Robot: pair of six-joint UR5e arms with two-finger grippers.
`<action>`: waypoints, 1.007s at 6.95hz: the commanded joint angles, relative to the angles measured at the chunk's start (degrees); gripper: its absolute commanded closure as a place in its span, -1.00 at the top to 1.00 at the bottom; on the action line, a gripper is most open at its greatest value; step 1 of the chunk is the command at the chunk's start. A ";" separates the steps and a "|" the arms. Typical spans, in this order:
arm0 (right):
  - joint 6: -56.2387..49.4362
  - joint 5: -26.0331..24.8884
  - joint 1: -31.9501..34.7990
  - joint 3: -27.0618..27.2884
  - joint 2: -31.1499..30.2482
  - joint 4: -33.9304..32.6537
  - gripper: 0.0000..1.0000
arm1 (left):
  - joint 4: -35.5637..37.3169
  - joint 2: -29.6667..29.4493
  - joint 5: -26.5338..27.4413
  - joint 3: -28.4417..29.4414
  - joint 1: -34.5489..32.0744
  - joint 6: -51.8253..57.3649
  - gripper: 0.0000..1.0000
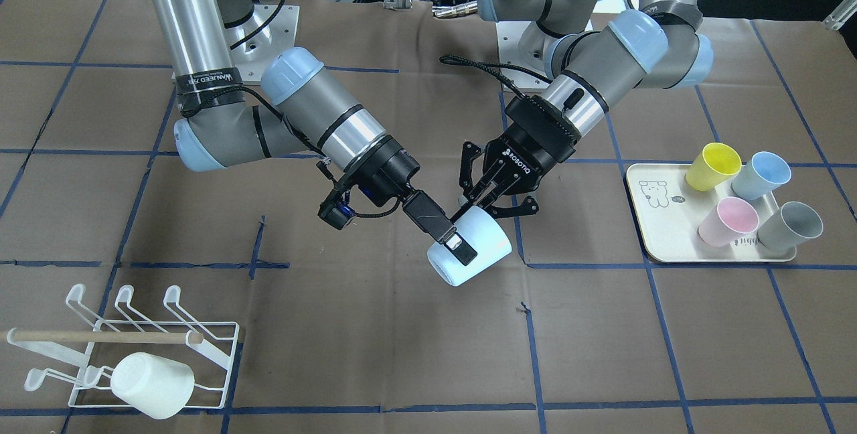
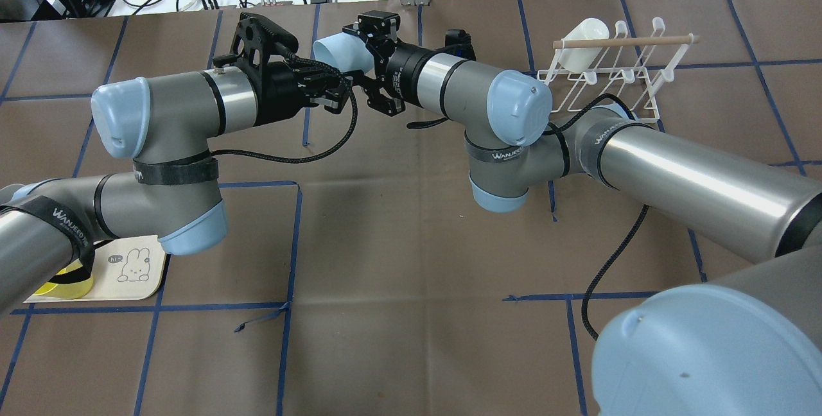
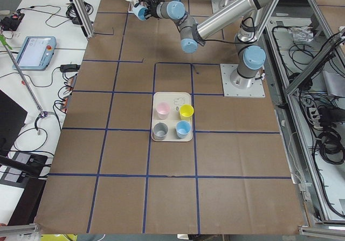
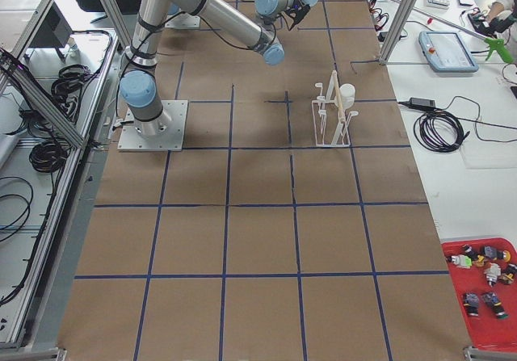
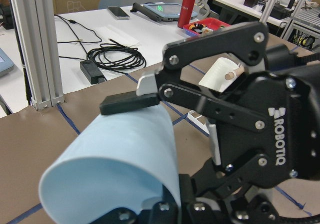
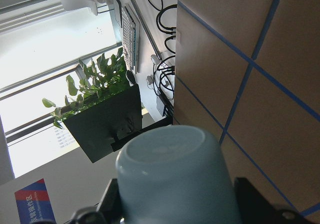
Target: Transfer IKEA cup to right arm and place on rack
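Note:
A pale blue IKEA cup (image 1: 485,240) hangs on its side above the table's middle, held by my left gripper. My left gripper (image 1: 477,207), on the arm with the braided cable, pinches the cup's wall at one end. My right gripper (image 1: 462,250) straddles the cup from the other side and is not yet shut on it. One of its fingers (image 5: 129,103) lies flat on the cup (image 5: 120,154). The right wrist view shows the cup's base (image 6: 175,149) between that gripper's fingers. The white wire rack (image 1: 134,347) stands near the table's long edge on the right arm's side.
A white cup (image 1: 152,384) hangs on the rack under its wooden bar (image 1: 100,337). A cream tray (image 1: 659,233) on the left arm's side holds several cups: yellow, blue, pink and grey. Brown paper with blue tape lines covers the table.

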 commanded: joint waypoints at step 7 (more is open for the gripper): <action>0.00 0.18 -0.14 -0.08 0.05 0.26 -0.06 | -1.32 12.45 0.74 -9.97 9.79 -3.08 1.00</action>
